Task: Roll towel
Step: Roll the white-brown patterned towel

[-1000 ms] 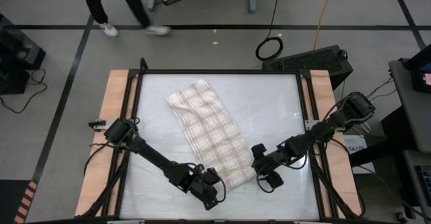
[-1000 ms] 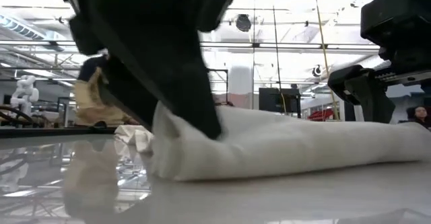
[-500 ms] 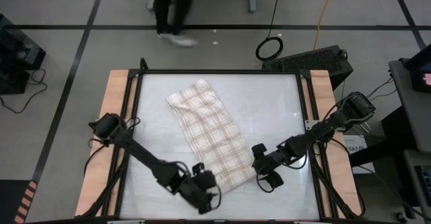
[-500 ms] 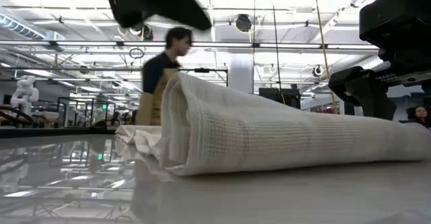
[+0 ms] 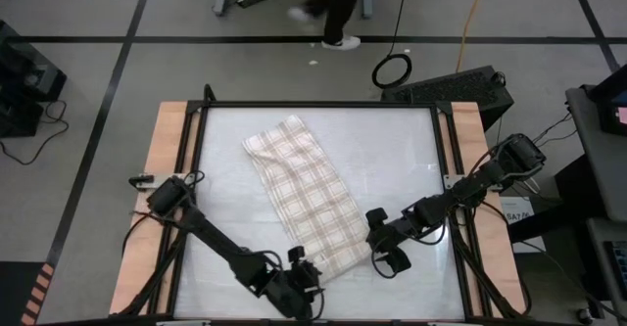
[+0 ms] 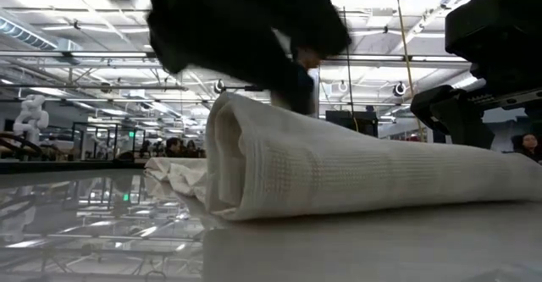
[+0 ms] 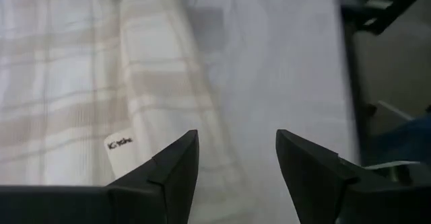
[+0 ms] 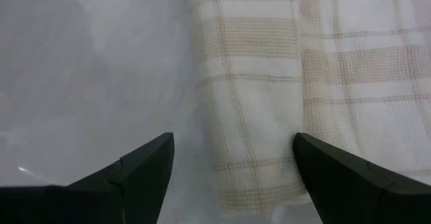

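White tabletop (image 5: 392, 160) carries the towel (image 5: 306, 191), lying diagonally mid-table, its near end rolled over. We see the left gripper (image 5: 297, 289) just off that rolled end, fingers spread, empty. Beside the roll's other end, the right gripper (image 5: 385, 246) is spread too. In the low view, a dark arm hangs above the roll.

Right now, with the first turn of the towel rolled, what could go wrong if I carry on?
1. The left pincer hangs open just off the roll, holding nothing, so the towel may spring open at its near end.
2. The right pincer is open beside the roll's other end, not gripping; pushing from one side alone could skew the roll.
3. The towel lies diagonally on the table, so the roll may drift.
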Controlling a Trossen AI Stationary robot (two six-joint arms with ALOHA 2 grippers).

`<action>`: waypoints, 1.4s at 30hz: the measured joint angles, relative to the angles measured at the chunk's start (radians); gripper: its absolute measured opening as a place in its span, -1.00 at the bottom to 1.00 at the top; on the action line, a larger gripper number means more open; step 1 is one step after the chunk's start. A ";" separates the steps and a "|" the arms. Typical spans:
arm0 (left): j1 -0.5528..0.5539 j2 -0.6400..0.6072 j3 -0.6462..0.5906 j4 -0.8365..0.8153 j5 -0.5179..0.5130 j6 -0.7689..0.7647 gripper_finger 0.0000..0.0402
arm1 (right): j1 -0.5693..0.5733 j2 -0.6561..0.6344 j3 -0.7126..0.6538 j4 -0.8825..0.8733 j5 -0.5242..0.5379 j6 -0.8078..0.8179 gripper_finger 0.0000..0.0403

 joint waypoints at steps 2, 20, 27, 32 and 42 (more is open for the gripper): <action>0.007 0.028 0.000 0.006 0.014 -0.013 0.01 | 0.000 0.000 0.000 0.000 -0.005 0.008 0.49; 0.000 0.025 0.000 -0.063 -0.016 -0.015 0.27 | 0.000 0.000 0.000 0.001 -0.020 0.033 0.49; 0.013 0.077 0.000 -0.053 0.016 -0.119 0.23 | 0.000 0.000 0.000 0.000 -0.019 0.029 0.49; 0.015 0.081 0.001 -0.059 0.015 -0.199 -0.02 | 0.000 0.000 0.000 -0.001 -0.019 0.029 0.49; 0.012 0.080 0.001 -0.028 0.050 -0.251 -0.86 | 0.000 -0.005 0.000 0.001 -0.020 0.028 0.12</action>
